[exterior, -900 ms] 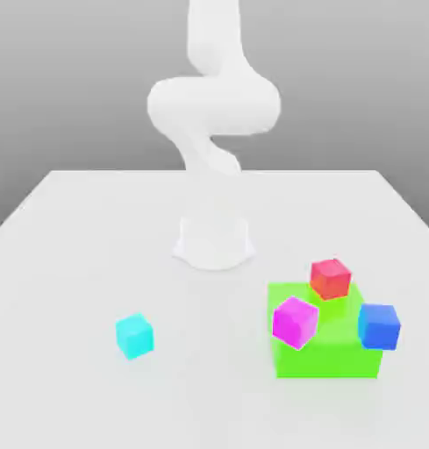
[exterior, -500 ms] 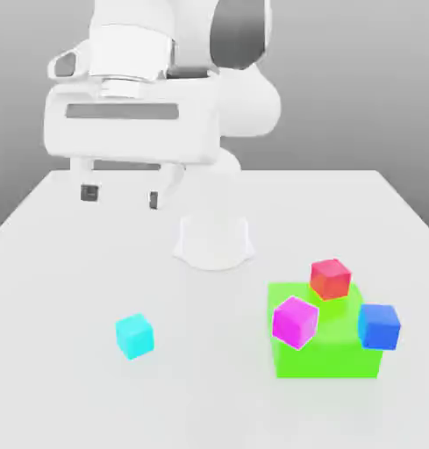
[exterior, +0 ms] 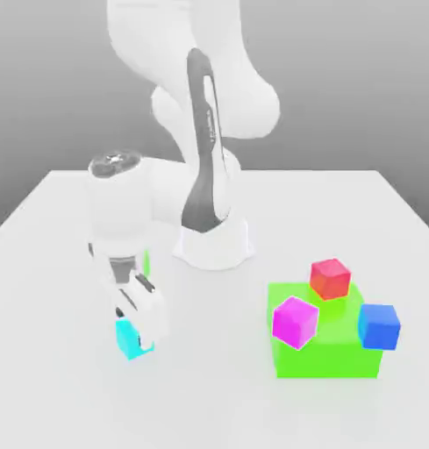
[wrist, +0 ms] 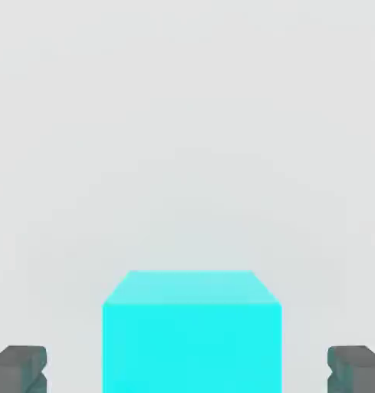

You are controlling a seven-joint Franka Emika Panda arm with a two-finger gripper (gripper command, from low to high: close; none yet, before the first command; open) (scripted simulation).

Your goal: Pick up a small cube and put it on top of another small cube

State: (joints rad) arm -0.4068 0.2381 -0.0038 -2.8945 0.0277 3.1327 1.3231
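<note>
1. The gripper (exterior: 134,324) hangs low over the white table (exterior: 60,386), right at the cyan cube (exterior: 130,340), which sits on the bare table well apart from the green block (exterior: 327,355), toward the exterior view's left of it.
2. In the hand view the cyan cube (wrist: 192,330) lies between the two dark fingertips (wrist: 20,370), with a clear gap on each side; the jaws stand open and hold nothing.
3. The step in hand appears to be the grasp. To do it well, I judge the hand should settle until the pads flank the cube's side faces at mid-height, then close evenly so the cube neither twists nor slides.
4. The cube looks centred and square to the fingers, so little correction seems needed.
5. The red cube (exterior: 330,278) rests on the green block's far edge, with a magenta cube (exterior: 295,321) and a blue cube (exterior: 379,325) near it; the carry should arrive from above to avoid those neighbours.
</note>
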